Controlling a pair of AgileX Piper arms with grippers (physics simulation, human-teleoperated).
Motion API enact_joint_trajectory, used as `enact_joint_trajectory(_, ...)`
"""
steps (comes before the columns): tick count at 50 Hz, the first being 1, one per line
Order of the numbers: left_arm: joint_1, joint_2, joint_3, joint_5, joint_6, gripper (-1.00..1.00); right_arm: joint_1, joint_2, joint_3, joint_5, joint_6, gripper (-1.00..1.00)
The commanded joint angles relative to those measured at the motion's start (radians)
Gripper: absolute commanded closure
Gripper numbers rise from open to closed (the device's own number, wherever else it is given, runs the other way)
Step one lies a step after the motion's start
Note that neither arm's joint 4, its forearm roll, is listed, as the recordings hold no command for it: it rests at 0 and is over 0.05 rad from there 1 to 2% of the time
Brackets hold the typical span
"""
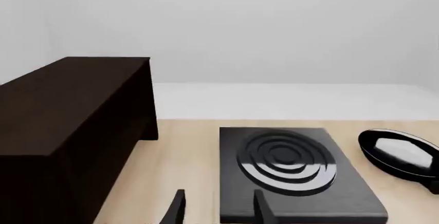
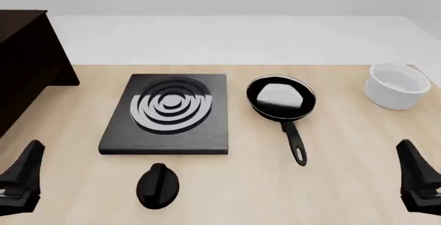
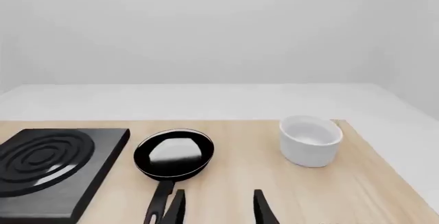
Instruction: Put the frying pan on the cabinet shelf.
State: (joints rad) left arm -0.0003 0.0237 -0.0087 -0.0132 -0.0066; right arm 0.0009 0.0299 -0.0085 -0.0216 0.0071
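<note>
Frying pan (image 2: 281,98) sits on table (image 2: 331,183) betw. stove plate (image 2: 167,114) and white bowl (image 2: 395,85), handle toward the arms, so reachable. Both end effectors, left (image 1: 216,207) & right (image 3: 218,206), released, nothing held. Cabinet shelf (image 2: 24,16) far left.

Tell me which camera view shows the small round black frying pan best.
Front view: the small round black frying pan shows whole, handle included. The right wrist view shows its bowl but crops the handle; the left wrist view catches only its bowl at the picture's edge.
</note>
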Motion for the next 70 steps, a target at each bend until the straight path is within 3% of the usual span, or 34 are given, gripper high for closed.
enact_joint_trajectory(1, 0.015, 0.056, -0.043, 0.043, -0.101, -1.0, 0.028, -0.028, -0.054, 0.077, -0.037, -1.0)
enact_joint_trajectory(3, -0.007, 0.052, -0.057, 0.067, -0.052, -1.0, 0.03, -0.027, -0.061, 0.101, -0.006, -1.0)
enact_joint_trajectory(6, 0.001, 0.057, -0.078, 0.091, -0.087, -1.0, 0.031, -0.025, -0.08, 0.118, -0.008, -1.0)
enact_joint_trajectory(8, 0.006, 0.102, -0.102, 0.093, -0.146, -1.0, 0.041, -0.024, -0.1, 0.129, -0.005, -1.0)
enact_joint_trajectory(10, -0.004, 0.072, -0.135, 0.142, -0.125, -1.0, 0.034, -0.02, -0.13, 0.146, 0.013, -1.0)
enact_joint_trajectory(12, -0.002, 0.096, -0.189, 0.181, -0.168, -1.0, 0.049, -0.025, -0.186, 0.194, -0.002, -1.0)
enact_joint_trajectory(17, -0.019, 0.098, -0.283, 0.263, -0.156, -1.0, 0.06, 0.004, -0.305, 0.27, -0.009, -1.0)
enact_joint_trajectory(21, -0.055, 0.145, -0.387, 0.322, -0.17, -1.0, 0.06, 0.076, -0.398, 0.311, -0.012, -1.0)
enact_joint_trajectory(27, -0.084, 0.228, -0.476, 0.379, -0.129, -1.0, 0.087, 0.188, -0.5, 0.355, -0.019, -1.0)
enact_joint_trajectory(28, -0.109, 0.239, -0.495, 0.394, -0.153, -1.0, 0.085, 0.233, -0.52, 0.362, -0.026, -1.0)
enact_joint_trajectory(30, -0.163, 0.237, -0.524, 0.418, -0.127, -1.0, 0.109, 0.266, -0.542, 0.366, -0.029, -1.0)
enact_joint_trajectory(32, -0.149, 0.281, -0.529, 0.411, -0.165, -1.0, 0.12, 0.361, -0.56, 0.373, -0.024, -1.0)
enact_joint_trajectory(33, -0.146, 0.287, -0.534, 0.406, -0.157, -1.0, 0.132, 0.391, -0.57, 0.376, -0.004, -1.0)
enact_joint_trajectory(36, -0.153, 0.311, -0.54, 0.397, -0.158, -1.0, 0.152, 0.445, -0.59, 0.378, -0.022, -1.0)
enact_joint_trajectory(37, -0.171, 0.323, -0.545, 0.398, -0.15, -1.0, 0.151, 0.484, -0.596, 0.375, -0.06, -1.0)
enact_joint_trajectory(47, -0.202, 0.393, -0.561, 0.354, -0.154, -1.0, 0.189, 0.628, -0.637, 0.365, -0.161, -1.0)
enact_joint_trajectory(50, -0.233, 0.405, -0.539, 0.348, -0.123, -1.0, 0.2, 0.674, -0.648, 0.369, -0.122, -1.0)
enact_joint_trajectory(52, -0.233, 0.408, -0.525, 0.338, -0.148, -1.0, 0.179, 0.75, -0.649, 0.373, -0.155, -1.0)
enact_joint_trajectory(53, -0.231, 0.416, -0.52, 0.331, -0.138, -1.0, 0.204, 0.752, -0.649, 0.365, -0.123, -1.0)
enact_joint_trajectory(55, -0.24, 0.419, -0.517, 0.332, -0.134, -1.0, 0.187, 0.81, -0.645, 0.358, -0.143, -1.0)
enact_joint_trajectory(56, -0.246, 0.417, -0.519, 0.339, -0.138, -1.0, 0.189, 0.836, -0.651, 0.361, -0.106, -1.0)
enact_joint_trajectory(58, -0.245, 0.41, -0.522, 0.346, -0.146, -1.0, 0.2, 0.878, -0.641, 0.34, -0.139, -1.0)
enact_joint_trajectory(59, -0.241, 0.409, -0.521, 0.347, -0.151, -1.0, 0.188, 0.91, -0.65, 0.327, -0.102, -1.0)
enact_joint_trajectory(62, -0.243, 0.404, -0.517, 0.352, -0.152, -1.0, 0.201, 0.959, -0.656, 0.318, -0.115, -1.0)
enact_joint_trajectory(63, -0.244, 0.405, -0.517, 0.352, -0.152, -1.0, 0.201, 0.973, -0.657, 0.313, -0.093, -1.0)
enact_joint_trajectory(70, -0.246, 0.406, -0.539, 0.364, -0.155, -1.0, 0.218, 1.071, -0.65, 0.301, -0.115, -1.0)
